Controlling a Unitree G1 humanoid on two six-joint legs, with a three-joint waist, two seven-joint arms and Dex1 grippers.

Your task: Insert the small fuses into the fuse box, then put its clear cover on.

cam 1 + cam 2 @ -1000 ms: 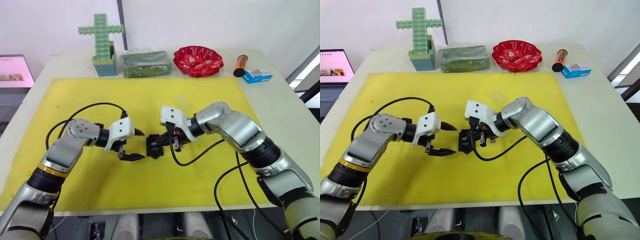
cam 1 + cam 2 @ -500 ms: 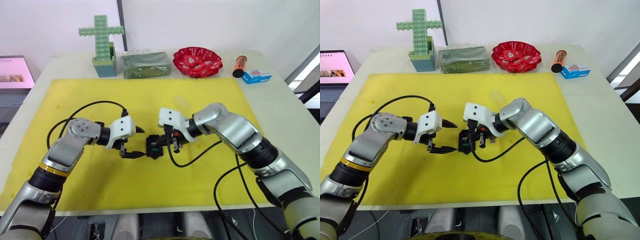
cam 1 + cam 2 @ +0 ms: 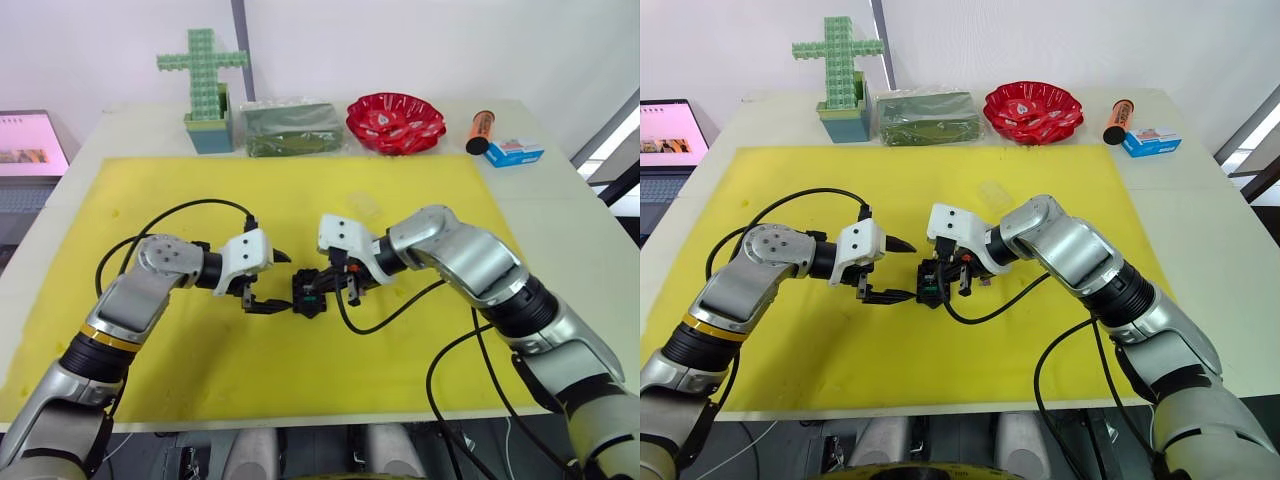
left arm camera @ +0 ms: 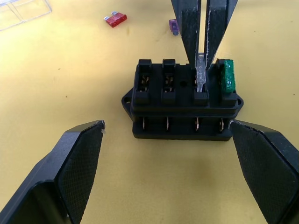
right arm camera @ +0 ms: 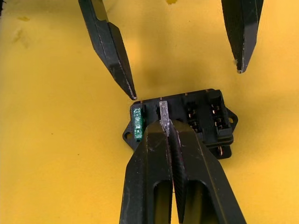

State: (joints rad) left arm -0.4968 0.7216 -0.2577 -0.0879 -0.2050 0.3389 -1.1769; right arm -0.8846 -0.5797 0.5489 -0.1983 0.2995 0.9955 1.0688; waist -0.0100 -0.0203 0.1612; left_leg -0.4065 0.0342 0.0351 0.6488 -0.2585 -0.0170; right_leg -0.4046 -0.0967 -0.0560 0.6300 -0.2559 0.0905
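Black against the yellow mat (image 3: 200,400), the fuse box (image 4: 182,100) is sitting mid-mat while the right gripper (image 4: 202,65) is pinching the grey fuse (image 4: 200,74) into a slot beside the green fuse (image 4: 227,79), the left gripper (image 3: 270,283) spreading wide around it.

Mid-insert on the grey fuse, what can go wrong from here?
1. The right tool pinches the grey fuse over its slot in the fuse box; if tilted, its blades may jam instead of seating.
2. The left tool is open on either side of the box without touching it, so a hard push may slide the box on the yellow mat.
3. The green fuse sits right beside; the right tool's fingers may knock it.
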